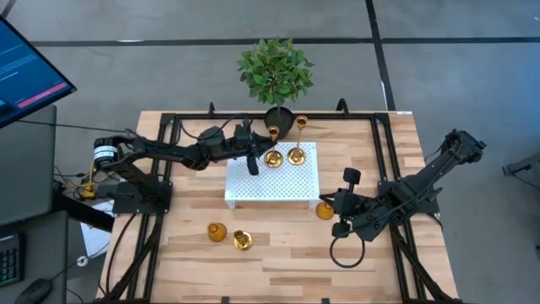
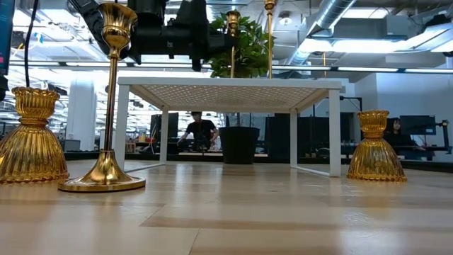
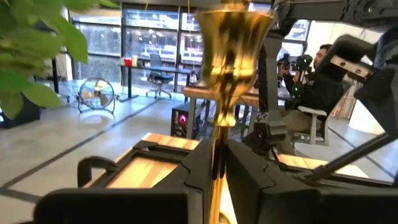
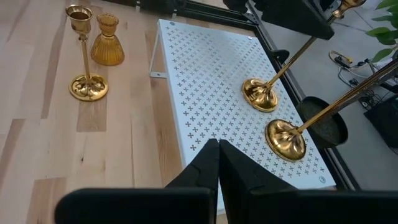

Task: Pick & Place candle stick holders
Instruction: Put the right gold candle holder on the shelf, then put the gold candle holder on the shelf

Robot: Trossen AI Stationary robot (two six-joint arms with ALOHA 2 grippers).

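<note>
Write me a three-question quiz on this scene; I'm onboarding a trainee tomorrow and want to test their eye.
1. How many tall holders stand on the white tray?
2. True or false: the left gripper has its fingers shut on the stem of a tall holder.
3. The short holder nearest the right gripper stands: A) on the tray; B) on the table beside the tray; C) in the plant pot.
Key: 1) two; 2) true; 3) B.
</note>
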